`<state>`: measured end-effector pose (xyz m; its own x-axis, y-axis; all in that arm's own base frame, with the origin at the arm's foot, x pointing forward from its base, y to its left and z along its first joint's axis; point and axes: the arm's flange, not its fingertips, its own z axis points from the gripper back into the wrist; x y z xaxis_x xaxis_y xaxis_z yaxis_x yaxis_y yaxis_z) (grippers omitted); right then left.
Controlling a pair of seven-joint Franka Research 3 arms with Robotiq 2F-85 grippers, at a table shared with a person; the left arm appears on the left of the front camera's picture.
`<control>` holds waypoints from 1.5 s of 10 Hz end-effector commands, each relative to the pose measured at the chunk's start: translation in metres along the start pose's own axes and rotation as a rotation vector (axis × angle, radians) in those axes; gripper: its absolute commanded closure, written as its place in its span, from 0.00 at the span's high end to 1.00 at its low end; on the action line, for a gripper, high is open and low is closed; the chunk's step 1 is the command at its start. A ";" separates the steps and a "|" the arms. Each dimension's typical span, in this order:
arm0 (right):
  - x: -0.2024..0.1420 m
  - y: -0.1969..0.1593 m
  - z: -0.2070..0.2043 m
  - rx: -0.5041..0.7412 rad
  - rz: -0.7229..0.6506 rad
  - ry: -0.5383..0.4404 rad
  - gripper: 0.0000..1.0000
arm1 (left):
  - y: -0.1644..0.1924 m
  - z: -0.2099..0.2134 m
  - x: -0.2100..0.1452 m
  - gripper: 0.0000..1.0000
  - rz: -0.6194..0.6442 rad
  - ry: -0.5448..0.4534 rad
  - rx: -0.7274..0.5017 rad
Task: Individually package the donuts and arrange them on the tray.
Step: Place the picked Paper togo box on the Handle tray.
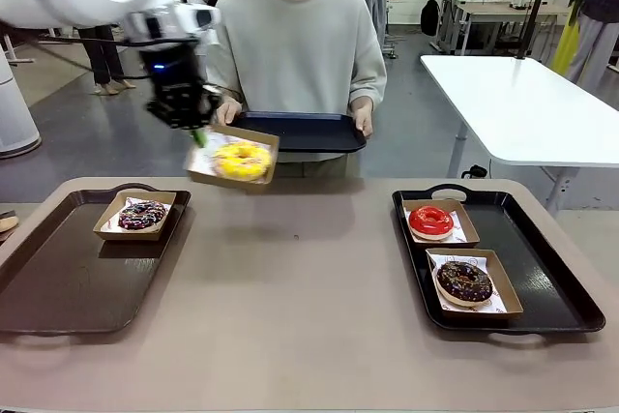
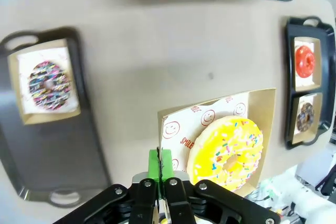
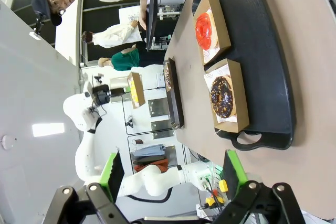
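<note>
The yellow-iced donut (image 1: 242, 160) lies in a paper-lined cardboard box (image 1: 263, 138) held in the air above the table's far edge. My left gripper (image 1: 197, 134) is shut on that box's rim, as its wrist view confirms: the green pads (image 2: 153, 163) pinch the box edge beside the yellow donut (image 2: 228, 153). A sprinkled chocolate donut (image 1: 142, 215) sits boxed on the left tray (image 1: 58, 278). The red donut (image 1: 430, 221) and a dark chocolate donut (image 1: 464, 280) sit boxed on the right tray (image 1: 551, 278). My right gripper (image 3: 173, 174) is open, empty, off to the side of that tray (image 3: 268, 77).
A person stands at the far side holding a dark tray (image 1: 309, 132) with both hands, just behind the lifted box. Bare table (image 1: 300, 278) lies between the two trays. A white table (image 1: 522, 103) stands at the back right.
</note>
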<state>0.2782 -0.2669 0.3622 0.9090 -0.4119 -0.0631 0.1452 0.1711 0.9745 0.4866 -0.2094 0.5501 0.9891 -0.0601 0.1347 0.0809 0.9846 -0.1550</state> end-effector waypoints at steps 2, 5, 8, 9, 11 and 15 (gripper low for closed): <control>-0.001 0.001 0.001 0.008 -0.006 0.002 1.00 | 0.076 0.001 -0.063 0.01 -0.014 -0.040 0.030; -0.001 0.001 0.001 0.008 -0.006 0.002 1.00 | 0.142 -0.015 -0.096 0.01 0.028 -0.082 0.080; -0.001 0.001 0.001 0.008 -0.006 0.002 1.00 | 0.192 -0.037 -0.110 0.01 0.111 -0.058 0.147; -0.001 0.001 0.001 0.008 -0.006 0.002 1.00 | 0.204 -0.043 -0.108 0.01 0.130 -0.023 0.155; -0.001 0.001 0.001 0.008 -0.006 0.002 1.00 | 0.216 -0.056 -0.103 0.01 0.114 0.043 0.169; -0.001 0.001 0.001 0.008 -0.006 0.002 1.00 | 0.216 -0.063 -0.109 0.01 0.133 0.034 0.165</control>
<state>0.2786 -0.2669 0.3625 0.9096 -0.4108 -0.0628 0.1448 0.1718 0.9744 0.4056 -0.0023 0.4357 0.9953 0.0591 0.0761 -0.0590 0.9983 -0.0028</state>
